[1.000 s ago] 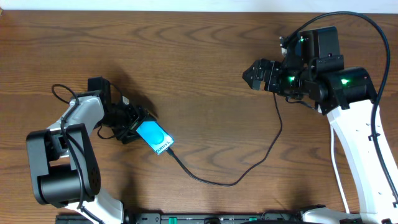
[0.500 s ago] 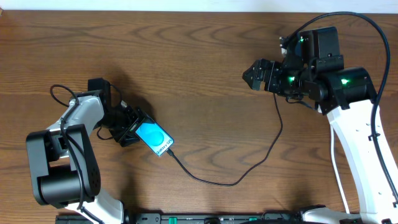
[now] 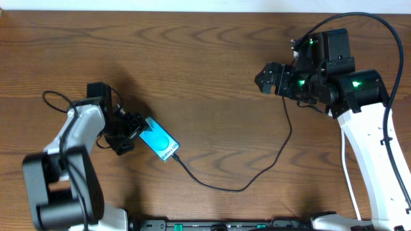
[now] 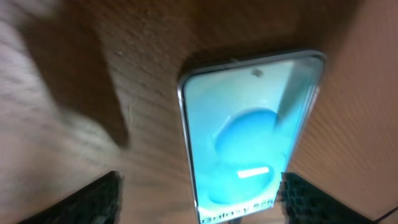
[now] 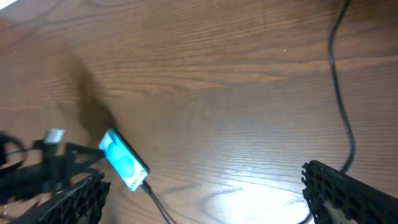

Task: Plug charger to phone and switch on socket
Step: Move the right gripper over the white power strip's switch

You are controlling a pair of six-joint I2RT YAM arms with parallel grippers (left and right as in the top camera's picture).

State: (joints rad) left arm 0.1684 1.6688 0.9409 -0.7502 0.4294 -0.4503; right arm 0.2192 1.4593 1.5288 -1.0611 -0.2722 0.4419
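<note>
The phone (image 3: 158, 142) lies flat on the wooden table with its cyan screen up and "Galaxy" text showing. It also shows in the left wrist view (image 4: 242, 137) and in the right wrist view (image 5: 124, 160). The charger's black cable (image 3: 244, 188) runs from the phone's lower right end in a loop up towards the right arm, and its plug tip (image 3: 176, 156) sits at the phone's port. My left gripper (image 3: 136, 133) is open at the phone's upper left end, with its fingers (image 4: 199, 202) on either side of the phone. My right gripper (image 3: 262, 78) is open and empty, far to the right (image 5: 214, 193). The socket is out of view.
The cable (image 5: 341, 99) passes under the right arm. A black rail (image 3: 212, 226) runs along the table's front edge. The left arm's own black wire (image 3: 54, 97) loops beside its wrist.
My left arm has drawn back to the left, so its gripper covers less of the phone. The phone and cable have stayed put. The right gripper has shifted slightly right.
</note>
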